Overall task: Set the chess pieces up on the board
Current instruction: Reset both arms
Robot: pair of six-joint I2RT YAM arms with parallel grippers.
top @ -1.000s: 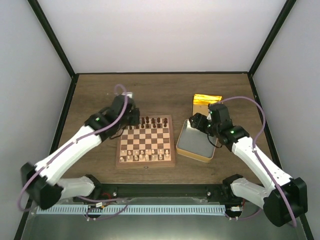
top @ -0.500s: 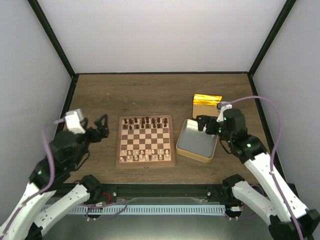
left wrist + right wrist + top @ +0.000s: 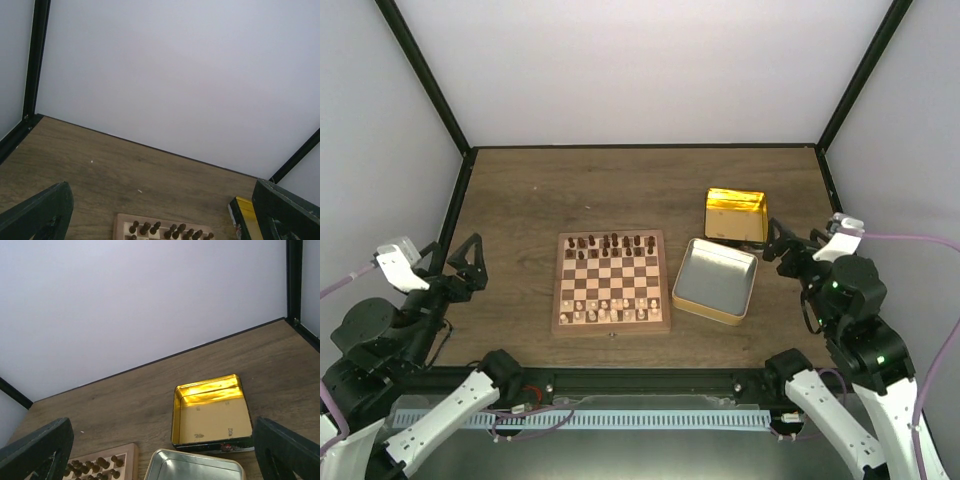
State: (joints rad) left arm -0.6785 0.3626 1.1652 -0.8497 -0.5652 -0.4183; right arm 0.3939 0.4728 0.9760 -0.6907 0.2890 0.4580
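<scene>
The board [image 3: 612, 327] lies in the middle of the table. The dark chess pieces [image 3: 610, 243] stand in its two far rows, and pale pieces fill the near rows. My left gripper [image 3: 461, 266] hangs open and empty above the table's left edge, well clear of the board. In the left wrist view the dark chess pieces [image 3: 170, 231] show at the bottom, between the spread fingers [image 3: 40, 212]. My right gripper [image 3: 783, 247] is open and empty, raised to the right of the tins. The right wrist view catches the board's corner [image 3: 129, 450] with dark chess pieces [image 3: 95, 465].
A gold tin [image 3: 735, 214] sits at the right rear, with an open silver-lined tin [image 3: 714, 280] just right of the board. In the right wrist view the gold tin [image 3: 212, 415] lies beyond the silver-lined tin [image 3: 195, 466]. Black frame posts stand at the corners.
Both arms have drawn back from the board and tins toward the near corners and risen. The left gripper has opened wide, away from the dark row.
</scene>
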